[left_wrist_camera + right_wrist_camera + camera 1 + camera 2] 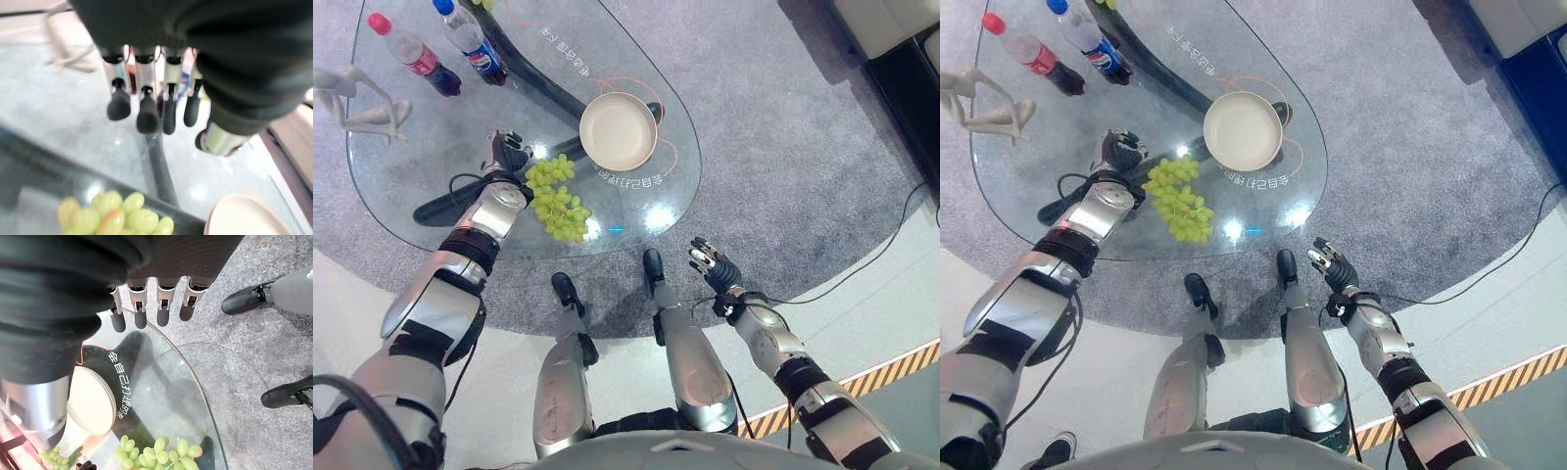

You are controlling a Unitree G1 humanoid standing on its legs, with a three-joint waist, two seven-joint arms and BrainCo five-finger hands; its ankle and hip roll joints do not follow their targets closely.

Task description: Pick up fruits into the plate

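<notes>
my left hand [506, 152] hovers mostly closed beside the green grape bunch [555, 199]; i'd curl around its stem, then carry it to the round cream plate [619, 130].

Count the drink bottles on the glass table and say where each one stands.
2. The red-capped bottle and the blue-capped bottle stand side by side at the table's far left, beyond the left hand. Others may sit beyond the picture's edge.

Your left hand [505, 153] extends forward, fingers mostly curled. Your right hand [713, 262] hangs low, fingers loosely straight.
</notes>
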